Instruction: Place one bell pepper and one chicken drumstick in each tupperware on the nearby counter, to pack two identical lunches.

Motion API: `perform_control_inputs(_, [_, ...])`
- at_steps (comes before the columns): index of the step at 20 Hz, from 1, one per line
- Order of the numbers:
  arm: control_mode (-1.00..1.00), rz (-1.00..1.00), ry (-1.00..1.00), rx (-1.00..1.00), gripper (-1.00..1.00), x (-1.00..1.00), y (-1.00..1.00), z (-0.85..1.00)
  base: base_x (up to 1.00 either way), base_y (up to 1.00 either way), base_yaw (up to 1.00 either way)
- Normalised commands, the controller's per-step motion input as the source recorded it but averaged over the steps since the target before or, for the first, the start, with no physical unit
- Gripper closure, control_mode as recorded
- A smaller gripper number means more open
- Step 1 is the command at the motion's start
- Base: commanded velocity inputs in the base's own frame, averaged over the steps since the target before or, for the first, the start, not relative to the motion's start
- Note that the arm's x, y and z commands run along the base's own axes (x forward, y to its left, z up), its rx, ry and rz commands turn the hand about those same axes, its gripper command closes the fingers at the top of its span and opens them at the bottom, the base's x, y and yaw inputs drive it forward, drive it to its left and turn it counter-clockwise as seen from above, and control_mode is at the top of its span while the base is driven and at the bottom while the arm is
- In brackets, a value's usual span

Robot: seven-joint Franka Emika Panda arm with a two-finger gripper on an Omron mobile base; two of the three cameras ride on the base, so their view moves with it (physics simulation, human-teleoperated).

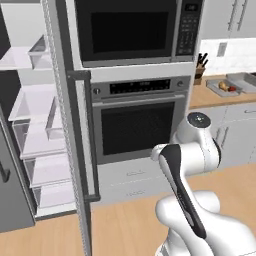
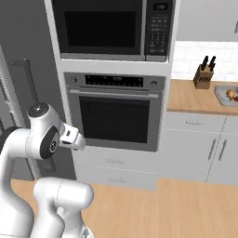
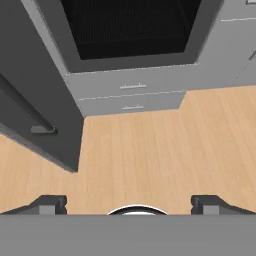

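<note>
Hand [image 3: 130,204], seen along its own axis: two small dark finger tips [image 3: 50,204] set wide apart, nothing between them, pointing down at pale wood-plank floor [image 3: 150,150] before the smooth grey drawer fronts [image 3: 131,95] under the oven. Left to right in the left base view: open refrigerator with white shelves [image 1: 35,130] and its tall grey door [image 1: 75,140]; black-glass microwave [image 1: 132,30] above a steel-trimmed built-in oven [image 1: 137,125]; dark knife block [image 1: 200,70]; light-brown wooden worktop [image 1: 210,97] over pale cabinet fronts. One tupperware [image 1: 223,88], shallow, light grey and rounded at the corners, lies on that worktop well off to the right of the hand, holding small red and orange-brown pieces too small to tell apart. White glossy arm [image 1: 192,150] folded in the foreground.
</note>
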Motion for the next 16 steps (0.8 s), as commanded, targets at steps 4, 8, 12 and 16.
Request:
perform_control_inputs(4, [1.00, 0.00, 0.00, 0.00, -1.00, 0.00, 0.00, 0.00, -0.72, 0.89, 0.00])
perform_control_inputs(8, [1.00, 0.00, 0.00, 0.00, -1.00, 0.00, 0.00, 0.00, 0.00, 1.00, 0.04])
perform_control_inputs(12, [1.00, 0.00, 0.00, 0.00, -1.00, 0.00, 0.00, 0.00, 0.00, 1.00, 0.01])
perform_control_inputs(16, [1.00, 0.00, 0.00, 0.00, -1.00, 0.00, 0.00, 0.00, 0.02, 1.00, 0.00])
